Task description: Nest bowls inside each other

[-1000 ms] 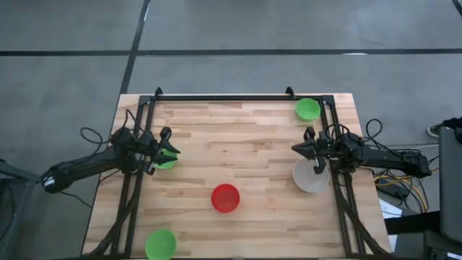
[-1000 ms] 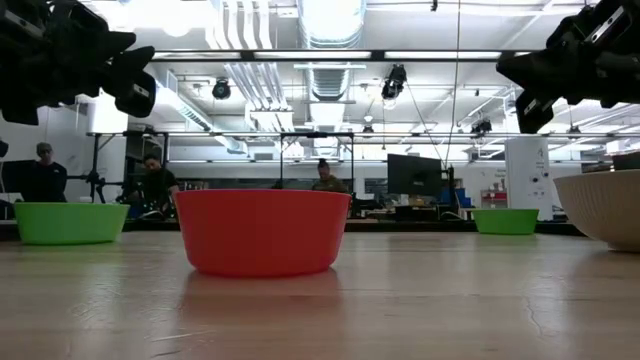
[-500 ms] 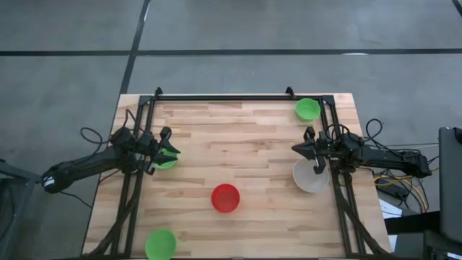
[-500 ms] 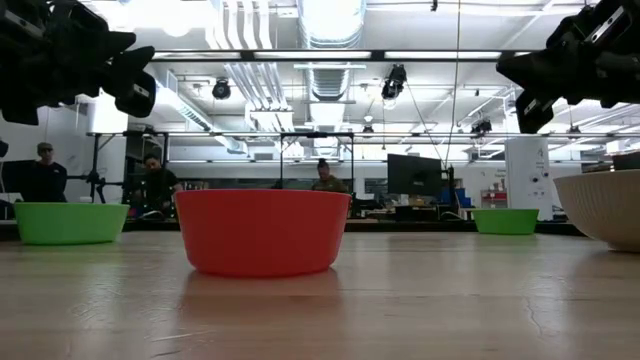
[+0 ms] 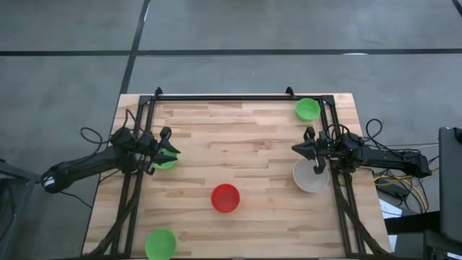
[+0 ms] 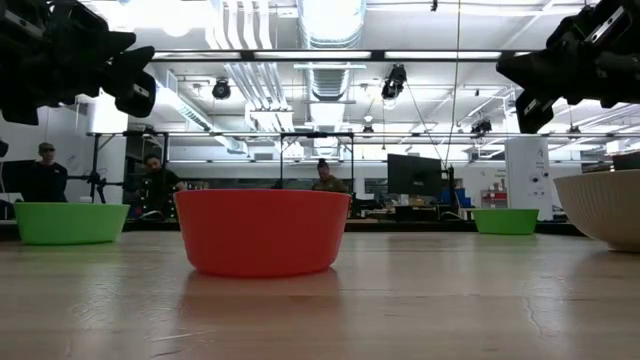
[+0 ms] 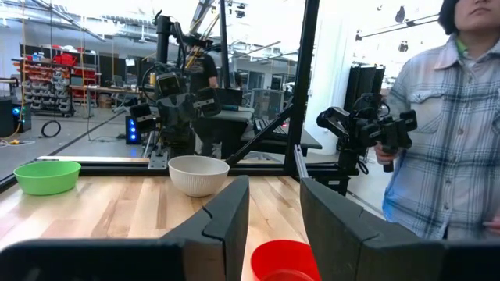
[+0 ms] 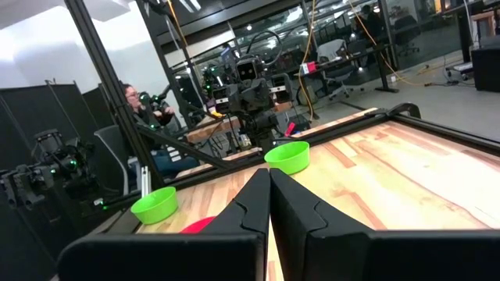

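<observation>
Five bowls rest on their bases on the wooden table (image 5: 238,137). One green bowl (image 5: 307,109) is at the far right, another (image 5: 160,244) at the near left, and a third (image 5: 165,162) lies at the left, partly under my left gripper (image 5: 169,149). The red bowl (image 5: 225,198) stands near the middle front. The pale grey-white bowl (image 5: 311,176) is at the right, just below my right gripper (image 5: 303,149). My left gripper (image 7: 273,215) is open and holds nothing. My right gripper (image 8: 269,199) is shut and holds nothing. Both hang above the table.
Black frame rails (image 5: 238,97) run along the far edge and down both sides of the table. A person in a plaid shirt (image 7: 449,117) stands beyond the table's near side. Other people (image 6: 155,185) sit in the room behind. Bare wood lies between the bowls.
</observation>
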